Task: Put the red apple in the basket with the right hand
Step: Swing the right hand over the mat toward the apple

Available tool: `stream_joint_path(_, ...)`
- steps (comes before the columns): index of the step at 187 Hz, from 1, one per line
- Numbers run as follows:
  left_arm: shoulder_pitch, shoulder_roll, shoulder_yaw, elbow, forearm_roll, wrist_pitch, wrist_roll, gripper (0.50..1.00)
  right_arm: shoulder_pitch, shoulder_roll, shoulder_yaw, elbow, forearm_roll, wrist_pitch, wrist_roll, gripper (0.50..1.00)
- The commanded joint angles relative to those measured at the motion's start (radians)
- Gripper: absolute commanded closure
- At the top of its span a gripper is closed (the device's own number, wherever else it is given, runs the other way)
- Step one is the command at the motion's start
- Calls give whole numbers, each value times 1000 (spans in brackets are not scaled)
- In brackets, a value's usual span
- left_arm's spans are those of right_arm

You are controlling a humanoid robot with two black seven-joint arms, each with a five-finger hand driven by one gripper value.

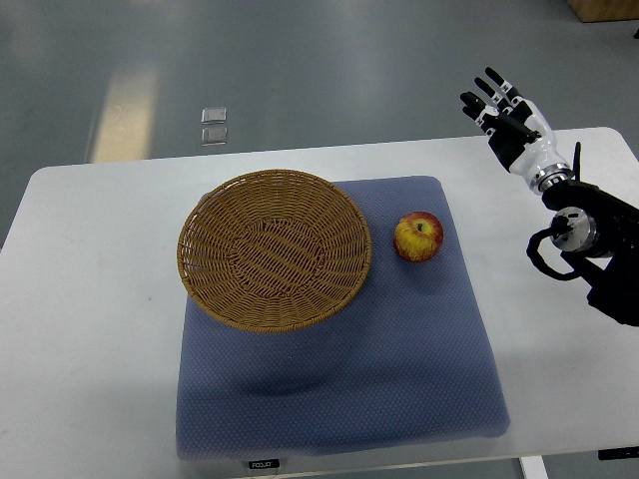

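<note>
The right hand [504, 118] is hovering over the far right corner of the white table [90, 329], its fingers spread wide and holding nothing, though its thumb is hard to make out. The red apple [418, 237] is sitting on the blue mat [399, 369], below and to the left of the hand and well apart from it. The wicker basket [275, 249] is lying farther left, just beside the apple and seemingly not touching it.

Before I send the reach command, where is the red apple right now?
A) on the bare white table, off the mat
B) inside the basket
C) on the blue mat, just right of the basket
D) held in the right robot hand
C: the red apple sits on the blue mat beside the basket, while the right robot hand is raised, open and empty.
</note>
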Motion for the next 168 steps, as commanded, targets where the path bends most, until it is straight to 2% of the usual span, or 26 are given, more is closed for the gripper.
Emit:
stream_joint_path(1, 0, 0, 0, 0, 0, 0, 0, 500, 9, -32, -4, 25, -32, 0, 0, 576)
stream_joint_path(13, 0, 0, 0, 1, 0, 0, 1, 500, 25, -99, -5, 80, -144, 17, 0, 576)
stream_joint_path(40, 0, 0, 0, 1, 0, 0, 1, 500, 37, -165, -7, 168, -363, 46, 1, 576)
stream_joint_path(49, 0, 0, 0, 1, 0, 0, 1, 500, 37, -165, -7, 168, -364, 47, 1, 576)
stream_joint_path(50, 0, 0, 0, 0, 0, 0, 0, 500, 37, -197, -5, 209, -467, 66, 3, 576)
stream_joint_path(57, 0, 0, 0, 0, 0, 0, 0, 500, 35, -216, -5, 232, -532, 83, 5, 576)
stream_joint_path(100, 0, 0, 0, 0, 0, 0, 0, 500, 37, -317, -5, 396, -839, 189, 26, 576)
stream_joint_path(133, 0, 0, 0, 0, 0, 0, 1, 500, 38, -311, -11, 438, -969, 238, 23, 576)
stream_joint_path(165, 0, 0, 0, 0, 0, 0, 0, 500, 45, -300, -76, 438, -1051, 237, 21, 576)
stream_joint_path(168, 0, 0, 0, 1, 0, 0, 1, 500, 48, -286, -100, 436, -1118, 226, 18, 576)
